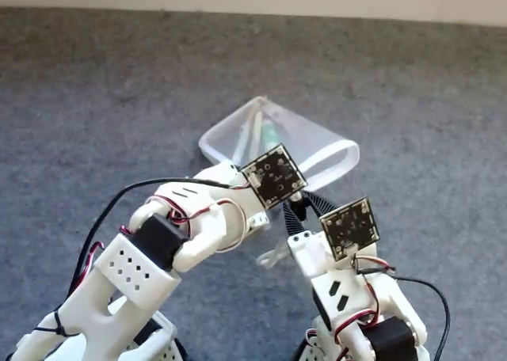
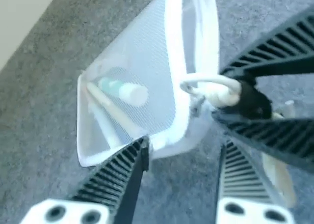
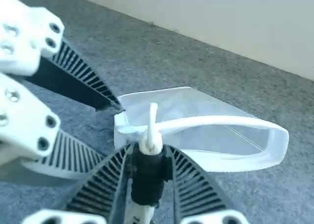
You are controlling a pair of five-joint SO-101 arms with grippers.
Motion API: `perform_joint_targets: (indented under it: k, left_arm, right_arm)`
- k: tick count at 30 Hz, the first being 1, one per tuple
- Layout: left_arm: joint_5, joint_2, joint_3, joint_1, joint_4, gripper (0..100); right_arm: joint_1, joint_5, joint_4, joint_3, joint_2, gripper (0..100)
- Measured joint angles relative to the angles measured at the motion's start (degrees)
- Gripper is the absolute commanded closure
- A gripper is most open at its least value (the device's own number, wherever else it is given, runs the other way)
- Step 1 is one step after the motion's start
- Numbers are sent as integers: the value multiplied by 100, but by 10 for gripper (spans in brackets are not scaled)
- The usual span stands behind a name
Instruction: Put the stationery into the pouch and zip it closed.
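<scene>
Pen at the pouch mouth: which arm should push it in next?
Right, probably. The right gripper is shut on the pen, whose tip is at the open mouth of the pouch. The left gripper is open astride that pouch's end, holding no stationery.

Bright, even light across the grey carpet (image 1: 95, 84); only soft, faint shadows under the pouch (image 1: 313, 143).
</scene>
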Motion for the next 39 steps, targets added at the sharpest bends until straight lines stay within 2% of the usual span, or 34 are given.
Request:
perform_joint_targets:
  k: [12, 16, 21, 30, 39]
  left_arm:
    - [26, 0, 967, -9, -1442, 798]
    - [484, 0, 1222, 0, -1943, 887]
    - [580, -9, 1459, 0, -2391, 960]
    - [571, -9, 1477, 0, -2470, 995]
    - [571, -9, 1468, -44, -2259, 995]
  right_arm:
    - [0, 0, 0, 0, 0, 994]
    - [9, 0, 0, 0, 0, 994]
    - [18, 0, 0, 0, 0, 994]
    - [44, -114, 0, -35, -26, 994]
    - [985, -316, -396, -26, 0, 994]
